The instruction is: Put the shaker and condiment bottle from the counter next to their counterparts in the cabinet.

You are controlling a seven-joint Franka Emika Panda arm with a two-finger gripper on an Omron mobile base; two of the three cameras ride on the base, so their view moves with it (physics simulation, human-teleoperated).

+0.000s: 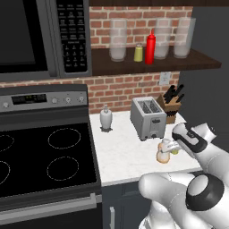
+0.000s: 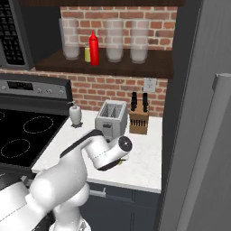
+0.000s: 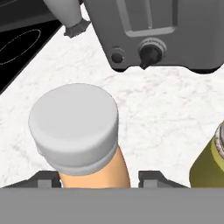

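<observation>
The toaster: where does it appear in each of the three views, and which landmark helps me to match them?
Left base view: the toaster stands right of centre, on the counter.
Right base view: near the centre, just above the white arm.
Hand view: along the top, centre to right, its knob facing the camera.
Shared landmark: the white soap dispenser, left of the toaster.

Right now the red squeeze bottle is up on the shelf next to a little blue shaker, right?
Not quite. The red squeeze bottle is on the shelf, but the little shaker beside it is pale yellow-green, not blue. The left base view shows it clearly.
</observation>
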